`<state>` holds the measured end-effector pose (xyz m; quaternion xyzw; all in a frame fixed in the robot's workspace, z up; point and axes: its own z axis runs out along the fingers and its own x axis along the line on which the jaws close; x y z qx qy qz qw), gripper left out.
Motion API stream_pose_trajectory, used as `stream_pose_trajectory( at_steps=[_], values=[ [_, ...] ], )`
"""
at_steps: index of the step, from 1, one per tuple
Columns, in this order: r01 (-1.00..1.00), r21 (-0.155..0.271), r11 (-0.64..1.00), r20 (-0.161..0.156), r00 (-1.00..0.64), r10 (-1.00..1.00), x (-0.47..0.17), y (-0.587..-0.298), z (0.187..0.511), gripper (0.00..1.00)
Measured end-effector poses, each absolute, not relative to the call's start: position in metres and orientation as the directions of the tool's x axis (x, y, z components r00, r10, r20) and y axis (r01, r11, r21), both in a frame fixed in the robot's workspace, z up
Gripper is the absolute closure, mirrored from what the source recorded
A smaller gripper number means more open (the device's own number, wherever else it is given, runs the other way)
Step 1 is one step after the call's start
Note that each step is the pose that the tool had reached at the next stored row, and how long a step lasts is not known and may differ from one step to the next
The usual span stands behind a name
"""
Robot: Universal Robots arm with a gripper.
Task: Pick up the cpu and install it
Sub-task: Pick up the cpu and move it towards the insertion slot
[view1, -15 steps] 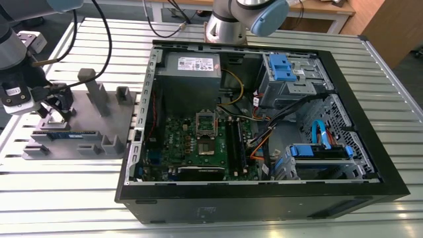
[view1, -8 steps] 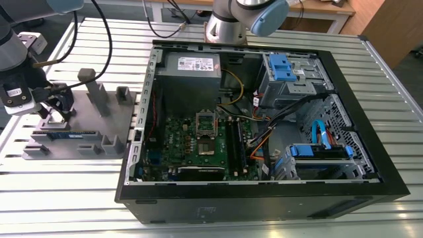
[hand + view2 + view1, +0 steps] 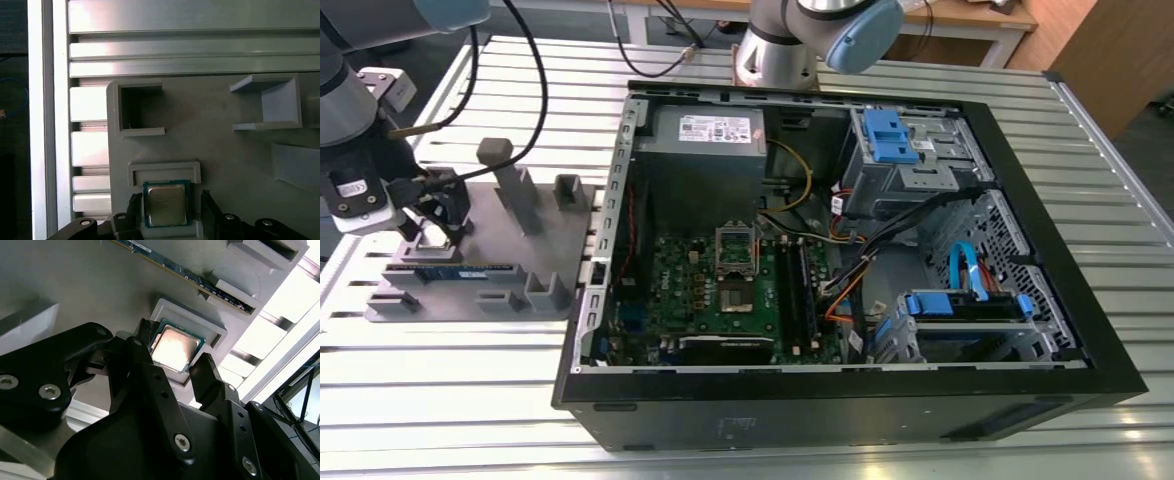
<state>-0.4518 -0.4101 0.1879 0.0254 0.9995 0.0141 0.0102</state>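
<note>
The cpu point(image 3: 174, 346) point(image 3: 166, 202), a small square chip with a silvery top, lies flat in a shallow grey holder point(image 3: 164, 169) on the grey fixture plate point(image 3: 520, 255). My gripper point(image 3: 173, 348) point(image 3: 170, 200) point(image 3: 434, 225) hangs just over it at the exterior view's left. Its black fingers point(image 3: 206, 371) point(image 3: 207, 201) stand one on each side of the chip, open, with a small gap still showing on one side. The chip rests in its holder. The motherboard's empty socket point(image 3: 738, 262) sits inside the open computer case point(image 3: 1027, 180).
A blue-green memory stick point(image 3: 454, 270) point(image 3: 175, 270) lies in a slot on the fixture plate beside the holder. Grey upright posts point(image 3: 507, 185) and box-like brackets point(image 3: 267, 102) rise from the plate. Cables and blue drive bays point(image 3: 894, 140) crowd the case. A slatted metal table point(image 3: 454, 380) lies beneath.
</note>
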Motion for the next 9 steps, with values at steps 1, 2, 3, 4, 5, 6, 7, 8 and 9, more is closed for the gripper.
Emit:
stream_pose_trajectory(
  at_steps=[1, 2, 3, 4, 5, 6, 7, 8, 9],
  values=[
    [0.046, 0.029, 0.999, -0.020, -0.999, 0.047, -0.4518, -0.4101, 0.1876, 0.41],
    [0.041, 0.029, 0.999, -0.020, -0.999, 0.042, -0.4518, -0.4101, 0.1875, 0.41],
    [0.035, 0.029, 0.999, -0.020, -0.999, 0.035, -0.4518, -0.4101, 0.1873, 0.41],
    [0.028, 0.029, 0.999, -0.020, -0.999, 0.028, -0.4518, -0.4101, 0.1871, 0.41],
    [0.021, 0.029, 0.999, -0.020, -1.000, 0.021, -0.4518, -0.4101, 0.1871, 0.41],
    [0.014, 0.029, 0.999, -0.020, -1.000, 0.015, -0.4518, -0.4101, 0.1870, 0.41],
    [0.009, 0.029, 1.000, -0.020, -1.000, 0.010, -0.4518, -0.4101, 0.1869, 0.41],
    [0.006, 0.029, 1.000, -0.020, -1.000, 0.006, -0.4518, -0.4101, 0.1869, 0.41],
    [0.002, 0.029, 1.000, -0.020, -1.000, 0.003, -0.4518, -0.4101, 0.1868, 0.41]
  ],
)
